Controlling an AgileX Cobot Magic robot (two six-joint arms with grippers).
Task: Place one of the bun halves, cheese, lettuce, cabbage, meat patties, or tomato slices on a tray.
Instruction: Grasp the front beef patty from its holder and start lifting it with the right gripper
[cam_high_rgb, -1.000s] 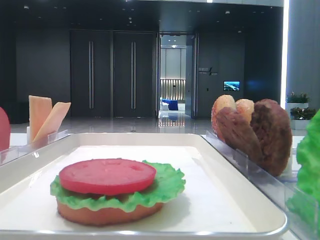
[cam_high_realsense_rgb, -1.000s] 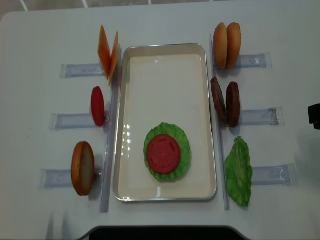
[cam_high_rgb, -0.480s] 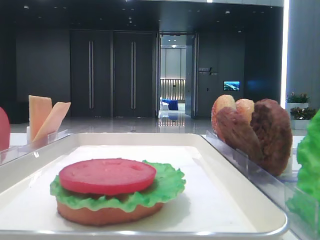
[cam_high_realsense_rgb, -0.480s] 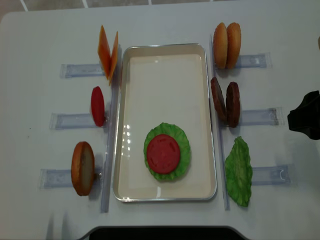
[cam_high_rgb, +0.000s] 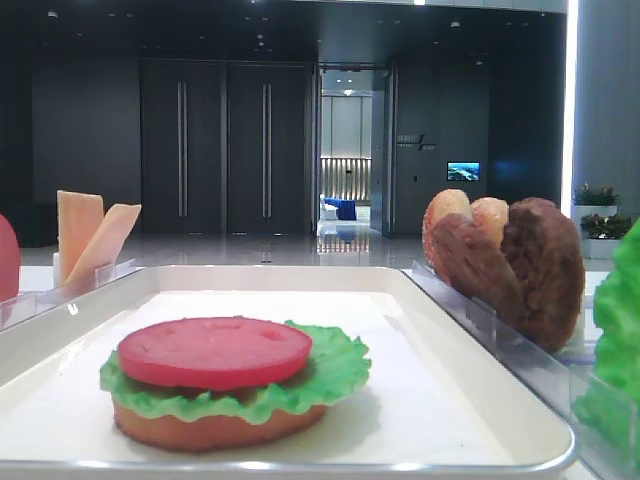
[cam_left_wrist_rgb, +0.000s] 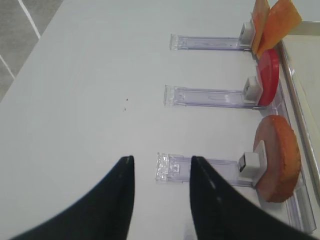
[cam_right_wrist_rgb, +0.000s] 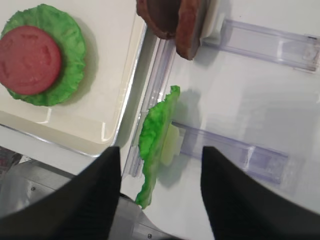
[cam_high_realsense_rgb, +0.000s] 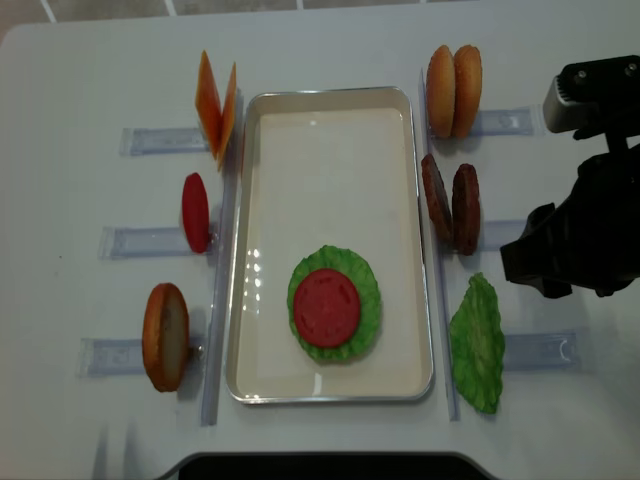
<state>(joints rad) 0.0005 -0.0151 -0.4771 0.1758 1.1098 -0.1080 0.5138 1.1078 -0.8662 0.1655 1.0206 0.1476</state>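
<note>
Since the earlier top view, my right arm has come in from the right edge, and its dark bulk now stands over the surface (cam_high_realsense_rgb: 80, 80) to the right of the tray (cam_high_realsense_rgb: 330, 98). My right claw (cam_right_wrist_rgb: 161, 192) hangs above the upright lettuce (cam_right_wrist_rgb: 156, 142) leaf in its clear rack (cam_right_wrist_rgb: 235, 150), just outside the tray's right rim; its two dark fingers (cam_right_wrist_rgb: 95, 200) stand apart with the leaf well below them, not touched, holding nothing. My left claw (cam_left_wrist_rgb: 161, 200) hovers over bare surface well left of the tray, fingers apart, gripping nothing.

Landmark: the tray. Inside it, toward the near end, lies a stack: a bun half at the bottom, seen only in the low view (cam_high_rgb: 205, 428), a second lettuce leaf (cam_high_realsense_rgb: 368, 300) on it, and a tomato slice (cam_high_realsense_rgb: 326, 307) on top.

Right of the tray, from far to near: two bun halves (cam_high_realsense_rgb: 453, 90) on edge, touching; the two meat patties (cam_high_realsense_rgb: 452, 205) on edge, side by side; then the upright lettuce.

Left of the tray, from far to near: two cheese (cam_high_realsense_rgb: 216, 108) slices leaning in a V; a second tomato slice (cam_high_realsense_rgb: 195, 212) on edge; one bun half (cam_high_realsense_rgb: 165, 336) on edge.
</note>
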